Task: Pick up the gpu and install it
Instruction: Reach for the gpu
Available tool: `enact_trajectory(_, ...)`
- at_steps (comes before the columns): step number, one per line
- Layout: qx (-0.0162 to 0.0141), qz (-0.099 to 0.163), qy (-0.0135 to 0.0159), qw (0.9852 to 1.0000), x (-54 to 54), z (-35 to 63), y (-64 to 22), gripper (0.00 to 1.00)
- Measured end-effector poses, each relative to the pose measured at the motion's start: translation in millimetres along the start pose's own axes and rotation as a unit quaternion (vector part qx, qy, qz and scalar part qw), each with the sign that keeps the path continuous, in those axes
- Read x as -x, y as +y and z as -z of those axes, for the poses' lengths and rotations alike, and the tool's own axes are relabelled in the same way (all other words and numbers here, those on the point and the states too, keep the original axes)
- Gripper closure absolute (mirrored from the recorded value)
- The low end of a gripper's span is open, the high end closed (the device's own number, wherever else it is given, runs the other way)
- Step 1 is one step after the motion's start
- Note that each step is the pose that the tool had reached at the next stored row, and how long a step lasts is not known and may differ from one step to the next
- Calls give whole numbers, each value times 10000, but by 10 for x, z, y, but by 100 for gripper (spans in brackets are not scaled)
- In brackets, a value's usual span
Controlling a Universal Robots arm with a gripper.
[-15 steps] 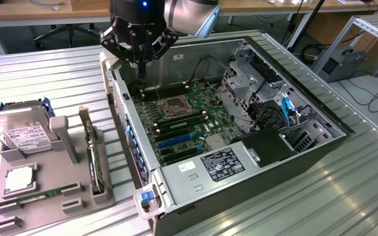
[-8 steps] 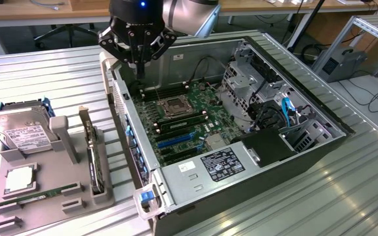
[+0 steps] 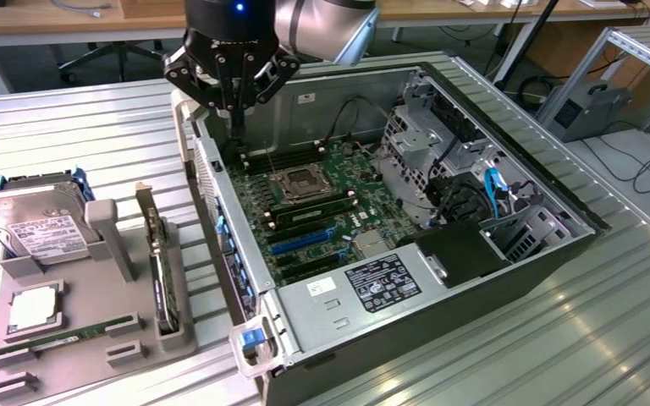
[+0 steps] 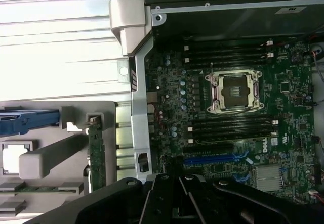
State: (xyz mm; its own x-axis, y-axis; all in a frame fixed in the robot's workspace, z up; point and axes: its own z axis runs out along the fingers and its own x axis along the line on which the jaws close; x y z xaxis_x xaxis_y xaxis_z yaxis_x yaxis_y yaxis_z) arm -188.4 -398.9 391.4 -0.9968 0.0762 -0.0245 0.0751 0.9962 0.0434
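Observation:
The gpu [image 3: 162,272] stands on its edge in a slot of the grey holder [image 3: 82,359], at the exterior view's left, outside the computer case. In the wrist view the gpu [image 4: 96,155] shows as a narrow green board edge beside the case wall. My gripper [image 3: 234,134] hangs over the back corner of the open case [image 3: 551,254], above the motherboard near the CPU socket [image 3: 302,182]. Its fingers are shut together with nothing between them. It is well apart from the gpu. A blue expansion slot [image 3: 302,242] lies free on the motherboard.
The holder also carries a hard drive in a blue frame [image 3: 31,227], a CPU chip [image 3: 34,309] and a RAM stick [image 3: 48,342]. Inside the case are a power supply [image 3: 384,284], drive cages [image 3: 421,156] and cables [image 3: 494,190]. The case wall [image 3: 217,228] separates holder and motherboard.

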Motion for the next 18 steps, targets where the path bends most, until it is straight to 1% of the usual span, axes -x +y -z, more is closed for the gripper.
enact_trajectory(9, 0, 0, 0, 10000, -42, 0, -3, 89)
enact_trajectory(18, -1, 0, 0, 10000, -61, 1, -5, 89)
